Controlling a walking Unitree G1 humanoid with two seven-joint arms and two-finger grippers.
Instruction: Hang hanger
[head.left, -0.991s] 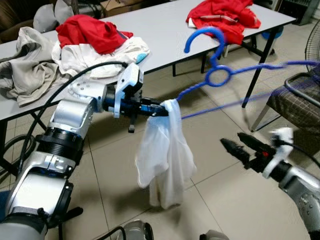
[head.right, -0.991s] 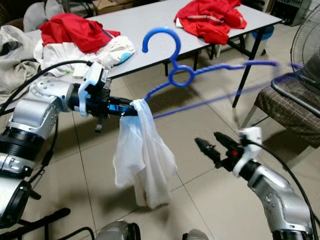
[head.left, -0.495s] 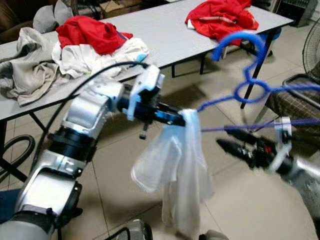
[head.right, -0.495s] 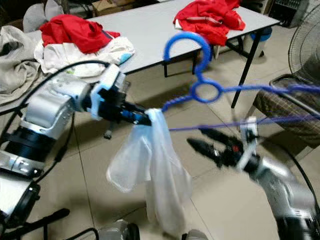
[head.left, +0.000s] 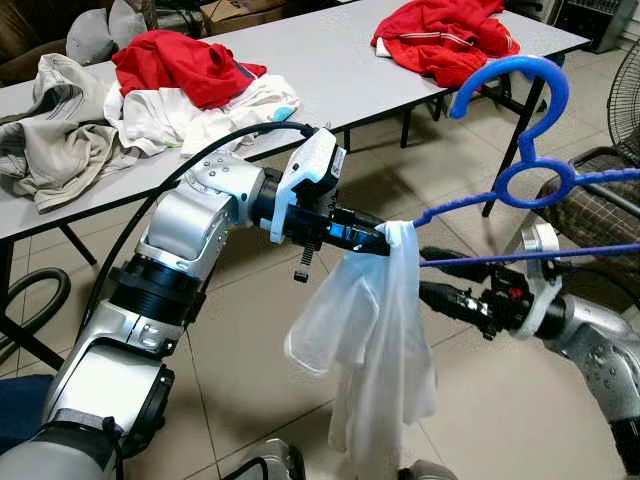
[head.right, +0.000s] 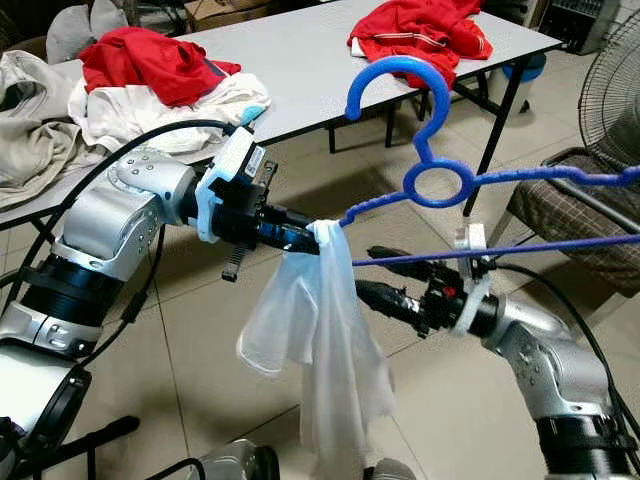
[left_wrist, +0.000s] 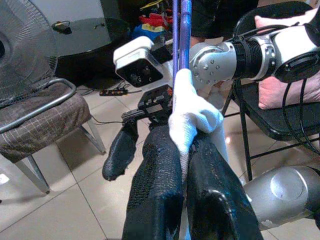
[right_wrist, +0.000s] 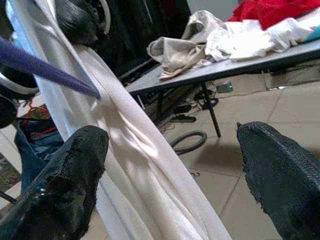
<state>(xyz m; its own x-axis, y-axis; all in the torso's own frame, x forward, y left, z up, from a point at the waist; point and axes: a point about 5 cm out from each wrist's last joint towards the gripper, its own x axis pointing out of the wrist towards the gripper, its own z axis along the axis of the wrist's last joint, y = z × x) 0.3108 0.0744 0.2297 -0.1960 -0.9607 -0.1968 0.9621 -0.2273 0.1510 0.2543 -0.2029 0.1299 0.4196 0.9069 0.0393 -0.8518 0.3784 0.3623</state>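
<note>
The blue plastic hanger (head.left: 520, 180) rides in mid-air in front of the robot, hook up, its long axis running crosswise from the robot's left toward its right, where the far end passes out of frame near a checked-seat chair (head.left: 590, 215). A thin white garment (head.left: 375, 350) is bunched on its near end and hangs limp toward the tiled floor (head.left: 240, 320).

The left gripper (head.left: 375, 238) has that end: its black fingers (left_wrist: 155, 195) are pressed together on the white cloth and the blue rod beneath, as the left wrist view shows plainly. The right gripper (head.left: 437, 282) sits just below the hanger's lower bar, beside the garment, its fingers (right_wrist: 60, 185) spread wide with nothing between them, pointing back toward the left hand.

So the left arm carries the load and the right is nearest the free span; I'd judge it is lining up to take hold of the white garment. No rail or hook to hang from can be made out.

Behind, a long grey table (head.left: 330, 75) holds heaps of red clothes (head.left: 445, 35) and pale clothes (head.left: 150, 110). A bin stands on the floor behind the table's right end.
</note>
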